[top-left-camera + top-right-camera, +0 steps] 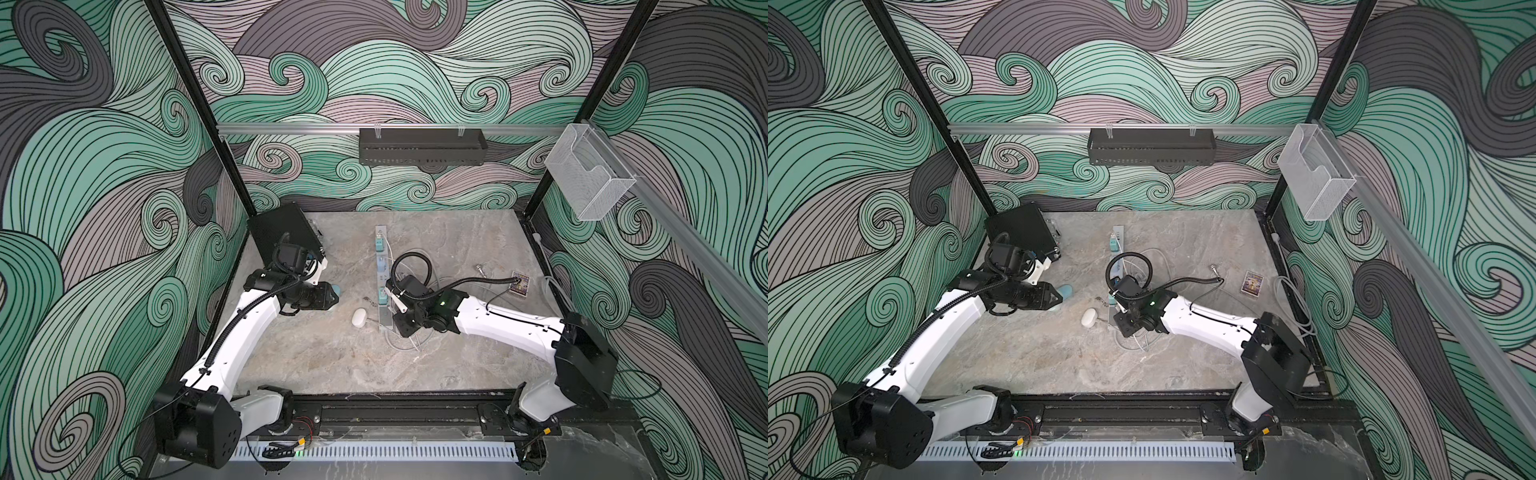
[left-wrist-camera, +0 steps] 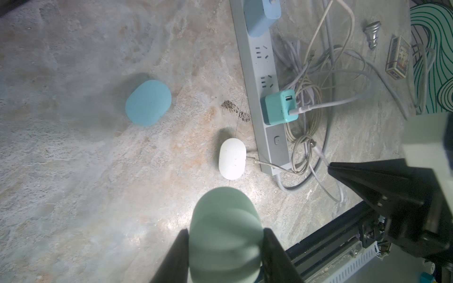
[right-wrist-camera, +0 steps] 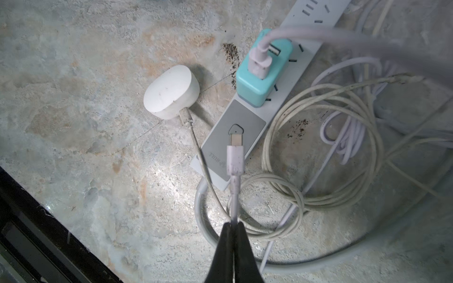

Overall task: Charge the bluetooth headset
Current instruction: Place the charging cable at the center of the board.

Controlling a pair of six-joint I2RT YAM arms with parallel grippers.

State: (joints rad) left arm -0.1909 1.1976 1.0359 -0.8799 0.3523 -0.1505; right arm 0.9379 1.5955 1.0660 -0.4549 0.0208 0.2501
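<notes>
Green headset case (image 2: 225, 215) sits clamped by the left gripper (image 2: 225, 235), near the power strip (image 2: 259, 61). The right gripper (image 3: 232, 226) pinches a charging cable (image 3: 234, 196), its plug (image 3: 235, 156) over the power strip's switch end. A white case (image 3: 169, 90), cabled, lies just beside the power strip; a blue case (image 2: 148, 103) lies farther off.

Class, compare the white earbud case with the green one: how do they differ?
The white case lies on the table; the green case is gripped in the left pincer. The white case has a cable plugged in; the green case shows none. Both are smooth and rounded.
</notes>
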